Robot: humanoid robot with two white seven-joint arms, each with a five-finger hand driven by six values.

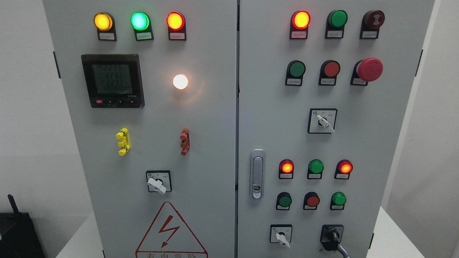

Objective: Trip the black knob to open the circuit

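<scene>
White walls frame a grey cabinet [215,143] standing on a bench [394,233], its black knob [332,236] mounted low on the right door for easy reach; neither hand shows, so their state is unknowable.

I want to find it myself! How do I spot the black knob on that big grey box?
Look at the right door of the grey cabinet, down in its bottom right corner. The black knob sits there beside a switch with a white handle; it is the only black-handled switch.
</scene>
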